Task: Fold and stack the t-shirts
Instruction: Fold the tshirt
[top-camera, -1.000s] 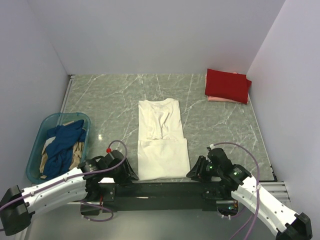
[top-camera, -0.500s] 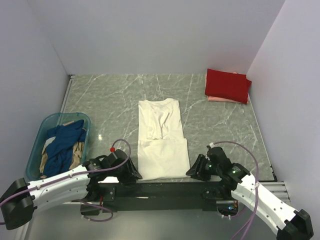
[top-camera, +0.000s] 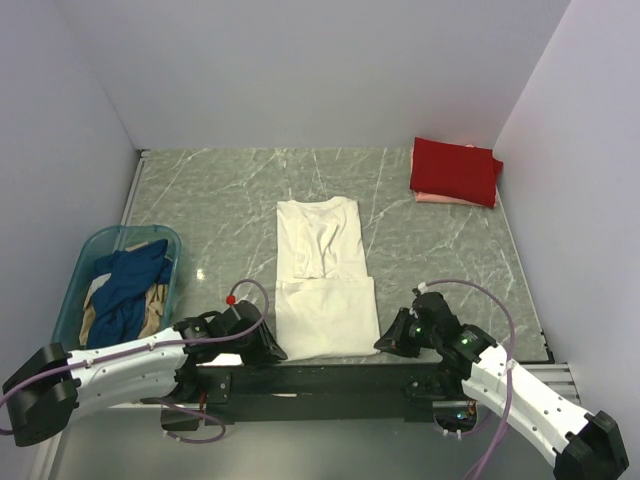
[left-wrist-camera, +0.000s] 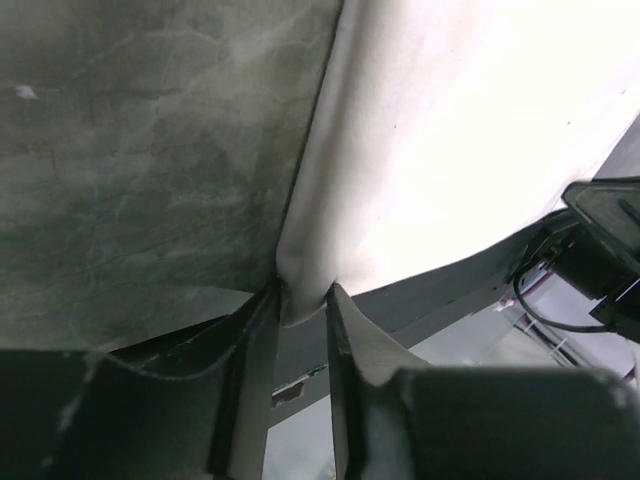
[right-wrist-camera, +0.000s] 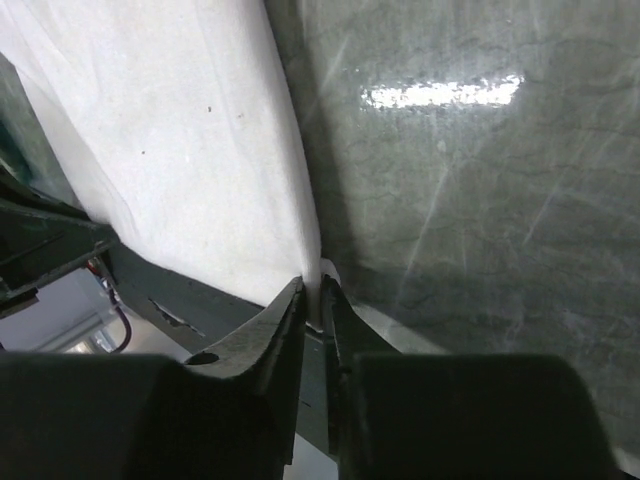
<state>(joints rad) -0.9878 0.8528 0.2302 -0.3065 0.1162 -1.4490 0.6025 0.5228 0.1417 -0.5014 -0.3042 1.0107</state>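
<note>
A cream-white t-shirt (top-camera: 325, 275) lies flat in the middle of the table, folded into a long narrow strip. My left gripper (top-camera: 272, 350) is at its near left corner. In the left wrist view the cream-white t-shirt (left-wrist-camera: 450, 150) bunches between the tips of that gripper (left-wrist-camera: 302, 300), which is shut on it. My right gripper (top-camera: 385, 343) is at the near right corner. The right wrist view shows the cloth's edge (right-wrist-camera: 180, 150) pinched thin in its jaws (right-wrist-camera: 317, 300). A folded red t-shirt (top-camera: 455, 168) lies on a pale pink one (top-camera: 440, 198) at the far right.
A teal basket (top-camera: 75, 290) stands at the left edge of the table, holding a crumpled dark blue t-shirt (top-camera: 125, 285) and a tan one (top-camera: 95, 318). The black base rail (top-camera: 320, 378) runs just below the cream shirt's near hem. White walls enclose the grey marble table (top-camera: 220, 200).
The left gripper slid right to the shirt's near left corner and closed on it. The right gripper closed on the near right corner with little travel.
</note>
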